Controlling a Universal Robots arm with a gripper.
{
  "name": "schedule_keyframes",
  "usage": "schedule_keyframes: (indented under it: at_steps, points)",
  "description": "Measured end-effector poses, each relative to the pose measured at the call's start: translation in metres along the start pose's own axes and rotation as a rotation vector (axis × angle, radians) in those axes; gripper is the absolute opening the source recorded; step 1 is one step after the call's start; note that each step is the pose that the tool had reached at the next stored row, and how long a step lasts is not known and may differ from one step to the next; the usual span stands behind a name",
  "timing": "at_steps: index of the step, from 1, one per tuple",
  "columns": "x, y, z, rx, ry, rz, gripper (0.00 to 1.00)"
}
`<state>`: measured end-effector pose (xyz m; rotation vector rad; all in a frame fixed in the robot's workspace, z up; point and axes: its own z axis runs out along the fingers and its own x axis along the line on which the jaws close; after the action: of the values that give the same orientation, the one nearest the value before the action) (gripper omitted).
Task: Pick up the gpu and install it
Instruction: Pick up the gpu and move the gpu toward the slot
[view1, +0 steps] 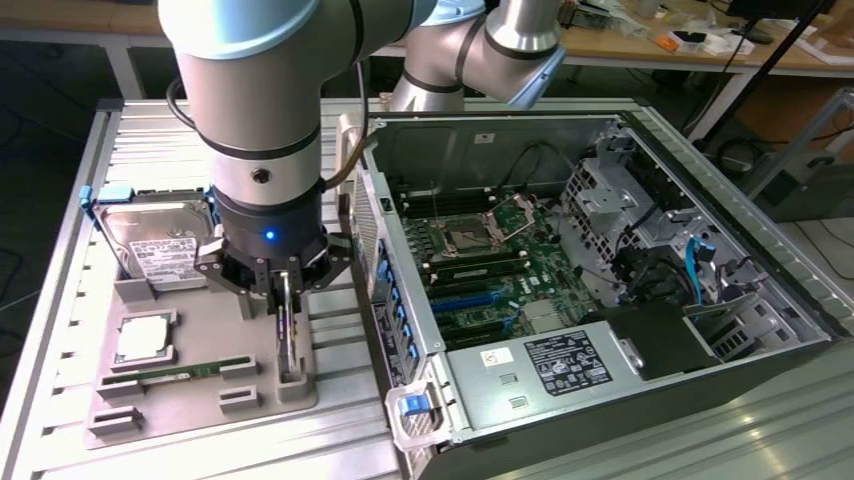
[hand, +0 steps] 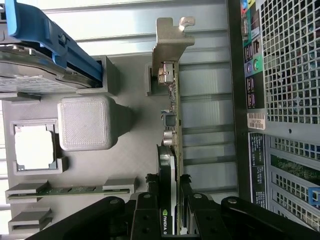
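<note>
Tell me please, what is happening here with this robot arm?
The arm's gripper is closed on the gpu, which stands on its edge in the gray tray beside the open computer case. The card appears to sit in its tray holders, not lifted out yet. A hard drive, a processor and a memory stick rest in the same tray, apart from the gripper.
</note>
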<state>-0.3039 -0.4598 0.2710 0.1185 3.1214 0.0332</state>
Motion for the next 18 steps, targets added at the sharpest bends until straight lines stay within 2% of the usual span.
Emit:
schedule_keyframes:
  at_steps: [18]
  points:
    - [-0.0001,0.0001,-0.0051,-0.0001,-0.0001,0.0,0.27]
